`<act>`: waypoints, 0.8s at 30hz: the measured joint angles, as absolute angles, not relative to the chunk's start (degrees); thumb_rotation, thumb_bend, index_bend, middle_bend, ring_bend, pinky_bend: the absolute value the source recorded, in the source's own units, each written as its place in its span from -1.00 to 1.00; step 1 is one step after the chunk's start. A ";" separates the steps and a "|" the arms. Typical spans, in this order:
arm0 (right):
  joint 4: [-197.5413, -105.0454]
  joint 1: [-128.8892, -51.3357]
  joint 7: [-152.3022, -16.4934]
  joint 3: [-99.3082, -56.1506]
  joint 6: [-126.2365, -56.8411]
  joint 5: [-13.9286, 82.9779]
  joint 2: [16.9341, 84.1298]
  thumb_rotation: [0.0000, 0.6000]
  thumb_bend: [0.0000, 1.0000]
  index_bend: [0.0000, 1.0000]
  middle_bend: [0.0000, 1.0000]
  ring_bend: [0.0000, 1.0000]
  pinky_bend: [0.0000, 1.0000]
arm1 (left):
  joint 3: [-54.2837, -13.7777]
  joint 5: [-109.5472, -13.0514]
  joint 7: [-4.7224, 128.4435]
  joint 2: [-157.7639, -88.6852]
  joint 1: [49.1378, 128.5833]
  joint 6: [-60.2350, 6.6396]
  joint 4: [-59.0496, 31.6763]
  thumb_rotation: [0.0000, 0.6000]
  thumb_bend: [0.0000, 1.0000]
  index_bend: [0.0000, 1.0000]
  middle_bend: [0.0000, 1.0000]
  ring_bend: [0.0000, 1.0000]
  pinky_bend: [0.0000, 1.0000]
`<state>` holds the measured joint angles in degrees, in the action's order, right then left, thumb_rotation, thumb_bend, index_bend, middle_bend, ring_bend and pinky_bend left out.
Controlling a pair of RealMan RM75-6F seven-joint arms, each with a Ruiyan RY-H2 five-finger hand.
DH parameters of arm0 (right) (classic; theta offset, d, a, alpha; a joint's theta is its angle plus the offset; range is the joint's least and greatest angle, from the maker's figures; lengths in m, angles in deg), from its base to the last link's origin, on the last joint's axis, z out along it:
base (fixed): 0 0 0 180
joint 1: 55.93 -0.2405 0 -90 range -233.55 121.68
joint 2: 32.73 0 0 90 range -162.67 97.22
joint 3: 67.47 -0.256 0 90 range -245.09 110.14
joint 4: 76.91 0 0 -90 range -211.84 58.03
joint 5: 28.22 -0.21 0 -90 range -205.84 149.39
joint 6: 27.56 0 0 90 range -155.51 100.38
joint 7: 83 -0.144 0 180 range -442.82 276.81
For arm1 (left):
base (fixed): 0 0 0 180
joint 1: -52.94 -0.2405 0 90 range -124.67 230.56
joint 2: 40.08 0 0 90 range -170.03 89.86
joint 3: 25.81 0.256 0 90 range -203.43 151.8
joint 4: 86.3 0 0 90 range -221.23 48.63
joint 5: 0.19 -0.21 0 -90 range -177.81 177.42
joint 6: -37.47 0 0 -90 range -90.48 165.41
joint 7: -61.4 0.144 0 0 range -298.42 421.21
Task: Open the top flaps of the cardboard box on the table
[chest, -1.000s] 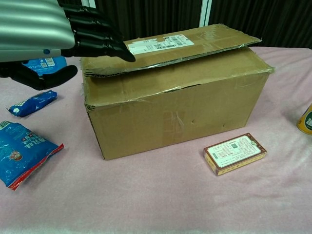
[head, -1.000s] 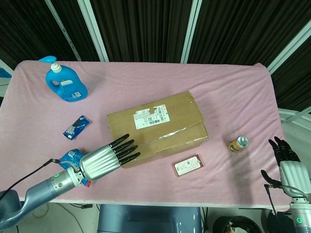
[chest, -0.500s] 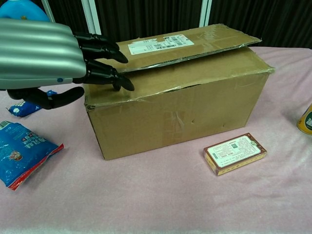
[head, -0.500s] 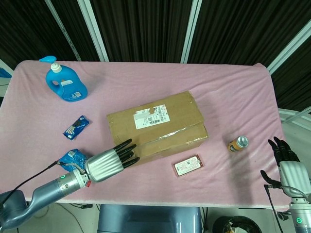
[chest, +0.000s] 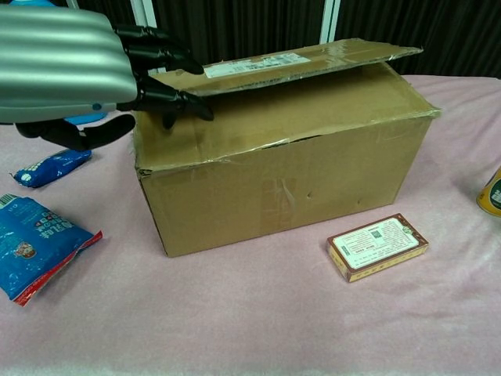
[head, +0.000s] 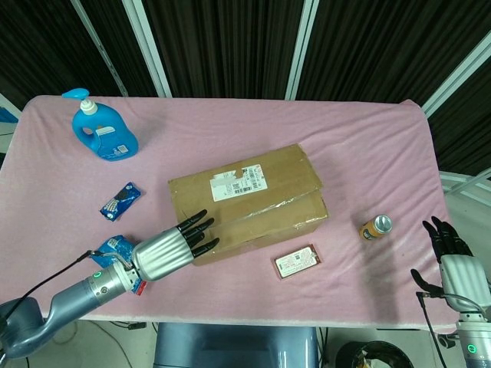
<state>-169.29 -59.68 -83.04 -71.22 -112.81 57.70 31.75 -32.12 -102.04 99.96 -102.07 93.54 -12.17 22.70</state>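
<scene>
The left arm reaches in from the near left corner, its grey forearm angled toward the middle of the scene. The left hand (head: pixel 170 249) is held flat, silver back up, black fingers (chest: pixel 168 100) stretched out and a little apart, thumb set below them. The right hand (head: pixel 454 257) is held level at the near right edge, fingers straight, pointing away and holding nothing

Blue pump bottle (head: pixel 103 130), small blue packet (head: pixel 120 198), blue snack bag (chest: pixel 35 242), flat carton (chest: pixel 377 246), can (head: pixel 377 227), pink tablecloth (head: pixel 360 146)
</scene>
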 measured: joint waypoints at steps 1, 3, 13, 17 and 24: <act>-169.29 -59.68 -83.05 -71.22 -112.81 57.70 31.74 1.00 -0.35 -1.00 -1.00 -1.00 -0.57 | -32.35 -102.23 100.60 -102.01 93.46 -12.86 22.57 1.00 0.47 -0.76 -0.31 -1.00 -0.96; -169.33 -59.66 -83.09 -71.22 -112.82 57.69 31.72 1.00 -0.35 -1.00 -1.00 -1.00 -0.57 | -32.72 -102.37 101.47 -101.87 93.31 -13.83 22.41 1.00 0.47 -0.76 -0.30 -1.00 -0.96; -169.38 -59.62 -83.16 -71.19 -112.79 57.64 31.70 1.00 -0.35 -1.00 -1.00 -1.00 -0.57 | -35.92 -102.90 106.01 -100.52 92.73 -19.40 20.64 1.00 0.47 -0.76 -0.33 -1.00 -0.96; -169.40 -59.63 -83.16 -71.19 -112.72 57.56 31.70 1.00 -0.35 -1.00 -1.00 -1.00 -0.57 | -37.99 -100.78 107.76 -99.94 92.47 -21.01 19.73 1.00 0.47 -0.80 -0.40 -1.00 -0.96; -169.56 -59.59 -83.19 -71.21 -112.65 57.37 31.69 1.00 -0.35 -1.00 -1.00 -1.00 -0.57 | -41.27 -93.55 110.82 -99.64 92.31 -22.08 17.95 1.00 0.47 -0.84 -0.44 -1.00 -0.96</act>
